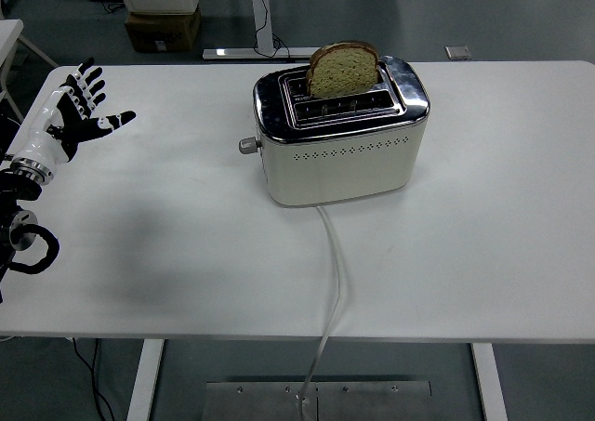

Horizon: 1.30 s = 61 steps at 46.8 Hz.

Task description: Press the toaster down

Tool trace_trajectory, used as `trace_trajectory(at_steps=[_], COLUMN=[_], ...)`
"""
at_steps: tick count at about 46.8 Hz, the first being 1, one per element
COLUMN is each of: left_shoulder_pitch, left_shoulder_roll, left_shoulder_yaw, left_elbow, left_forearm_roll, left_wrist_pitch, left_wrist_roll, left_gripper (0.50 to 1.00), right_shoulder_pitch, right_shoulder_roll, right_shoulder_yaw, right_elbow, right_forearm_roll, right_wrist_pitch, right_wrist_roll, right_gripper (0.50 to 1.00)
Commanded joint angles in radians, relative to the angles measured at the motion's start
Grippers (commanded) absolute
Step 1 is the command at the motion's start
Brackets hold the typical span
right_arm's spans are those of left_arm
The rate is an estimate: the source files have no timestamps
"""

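A cream and chrome toaster (339,142) stands at the middle back of the white table (483,235). A slice of brown bread (343,68) stands up out of its rear slot. The toaster's lever knob (247,145) sticks out on its left end, in the raised position. My left hand (79,110) hovers over the table's far left edge, fingers spread and empty, far left of the lever. The right arm is out of view.
The toaster's white cord (332,282) runs from its front across the table and over the near edge. A cardboard box (163,29) and desk legs stand on the floor behind the table.
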Motion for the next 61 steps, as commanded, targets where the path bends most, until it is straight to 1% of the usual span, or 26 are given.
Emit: trace_trajectory(at_steps=[1,5,8,14,19,26,27,29,30,36,37,39,40,43,46,52,61], left_shoulder_pitch=[-0.002,-0.007,-0.017,-0.042,-0.062,-0.076,-0.079,-0.08,-0.09,-0.103,-0.108,-0.111,-0.125,-0.133,-0.134,-0.13,-0.128], left_shoulder_roll=[0.005,0.017,0.029,0.064,0.091,0.14,0.158,0.161,0.167,0.177,0.183,0.183,0.183,0.183,0.187,0.212,0.221], left_shoulder_yaw=[0.001,0.001,0.001,0.001,0.001,0.001,0.001,0.001,0.001,0.001,0.001,0.001,0.001,0.001,0.001,0.001,0.001], left_elbow=[0.0,0.0,-0.001,-0.006,-0.011,-0.066,-0.084,-0.086,-0.089,-0.09,-0.09,-0.092,-0.092,-0.095,-0.126,-0.225,-0.294], left_forearm_roll=[0.059,0.103,0.12,0.168,0.224,0.295,0.335,0.35,0.396,0.479,0.528,0.542,0.582,0.622,0.66,0.715,0.786], left_wrist_pitch=[-0.001,-0.003,-0.007,-0.035,-0.043,-0.044,-0.043,-0.043,-0.043,-0.043,-0.044,-0.044,-0.044,-0.044,-0.043,-0.038,-0.037], left_wrist_roll=[0.013,0.042,0.05,0.05,0.05,0.05,0.05,0.05,0.048,0.048,0.048,0.048,0.048,0.048,0.048,0.048,0.047], left_gripper=[1.0,1.0,1.0,1.0,1.0,1.0,1.0,1.0,1.0,1.0,1.0,1.0,1.0,1.0,1.0,1.0,1.0], right_shoulder_pitch=[0.0,0.0,0.0,0.0,0.0,0.0,0.0,0.0,0.0,0.0,0.0,0.0,0.0,0.0,0.0,0.0,0.0], right_shoulder_roll=[0.0,0.0,0.0,0.0,0.0,0.0,0.0,0.0,0.0,0.0,0.0,0.0,0.0,0.0,0.0,0.0,0.0], right_shoulder_yaw=[0.0,-0.001,0.0,0.0,0.0,0.0,0.0,0.0,0.0,0.0,0.0,0.0,0.0,0.0,0.0,0.0,0.0], right_elbow=[0.0,0.0,0.0,0.0,0.0,0.0,0.0,0.0,0.0,0.0,0.0,0.0,0.0,0.0,0.0,0.0,0.0], right_forearm_roll=[0.0,0.0,0.0,0.0,0.0,0.0,0.0,0.0,0.0,0.0,0.0,0.0,0.0,0.0,0.0,0.0,0.0], right_wrist_pitch=[-0.001,0.001,0.001,0.001,-0.001,0.001,0.001,-0.001,-0.001,-0.001,-0.001,0.001,0.001,0.001,0.001,-0.001,-0.001], right_wrist_roll=[0.0,0.0,0.0,0.0,0.0,0.0,0.0,0.0,0.0,0.0,0.0,0.0,0.0,0.0,0.0,0.0,0.0], right_gripper=[1.0,1.0,1.0,1.0,1.0,1.0,1.0,1.0,1.0,1.0,0.998,1.0,1.0,1.0,0.998,1.0,1.0])
